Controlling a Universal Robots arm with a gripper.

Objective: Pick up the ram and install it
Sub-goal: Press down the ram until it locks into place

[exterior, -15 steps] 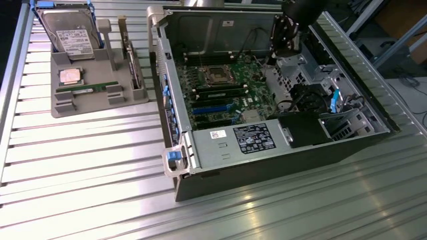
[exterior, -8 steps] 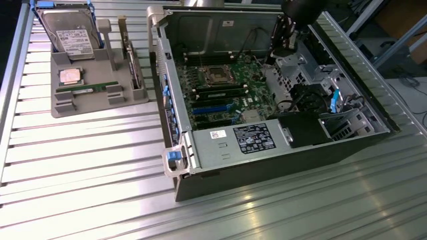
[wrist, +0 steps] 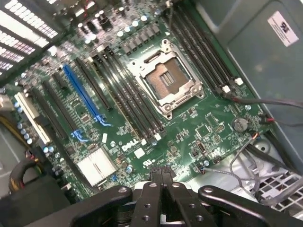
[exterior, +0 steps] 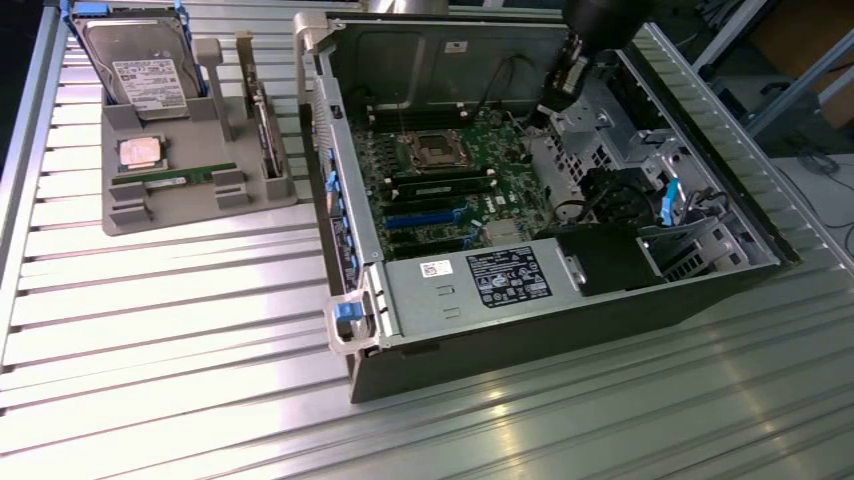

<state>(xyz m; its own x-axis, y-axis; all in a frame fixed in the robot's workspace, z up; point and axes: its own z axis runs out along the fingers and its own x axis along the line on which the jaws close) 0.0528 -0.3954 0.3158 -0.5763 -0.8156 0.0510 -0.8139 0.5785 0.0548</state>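
The gripper (wrist: 161, 176) hangs inside the open computer case (exterior: 400, 310), above the motherboard (wrist: 142, 109); its fingers are pressed together and carry nothing; the ram (exterior: 180, 178) stands on edge in the grey tray (exterior: 200, 205), well apart from the gripper, slotted there for access beside the hard drive (exterior: 140, 65).

Ram (exterior: 180, 177) in grey holder (exterior: 200, 205)

The arm (exterior: 603, 25) reaches down from the upper edge of the exterior view, its gripper (wrist: 161, 176) pointing downward with both black fingers (wrist: 154, 177) pressed together, holding nothing
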